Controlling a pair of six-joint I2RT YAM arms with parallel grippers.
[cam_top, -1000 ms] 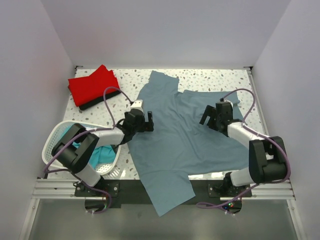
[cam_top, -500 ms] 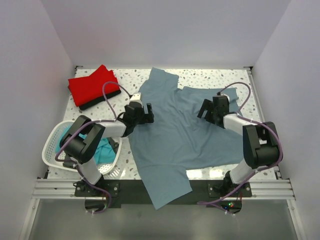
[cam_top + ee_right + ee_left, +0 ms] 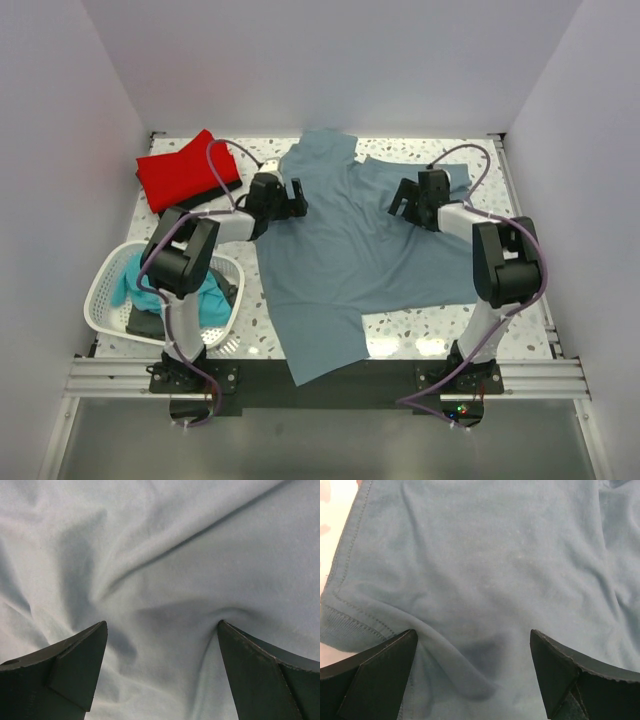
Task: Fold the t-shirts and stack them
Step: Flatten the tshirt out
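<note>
A grey-blue t-shirt (image 3: pixel 350 255) lies spread across the middle of the table, its lower part hanging over the near edge. My left gripper (image 3: pixel 292 200) is open and pressed down on the shirt's left upper part, near a stitched hem. In the left wrist view the fingers straddle a fold of the shirt (image 3: pixel 485 555), gripper (image 3: pixel 472 635). My right gripper (image 3: pixel 402 203) is open and pressed on the shirt's right upper part. The right wrist view shows wrinkled fabric (image 3: pixel 175 540) between its jaws, gripper (image 3: pixel 162 625). A folded red t-shirt (image 3: pixel 185 170) lies at the back left.
A white laundry basket (image 3: pixel 103 283) with teal cloth (image 3: pixel 205 295) in it stands at the front left, beside the left arm. A folded dark t-shirt shows under the red shirt. White walls enclose the table on three sides.
Both arms have reached further towards the back of the table. The grey-blue shirt has slid that way with them, so less of it hangs over the near edge.
</note>
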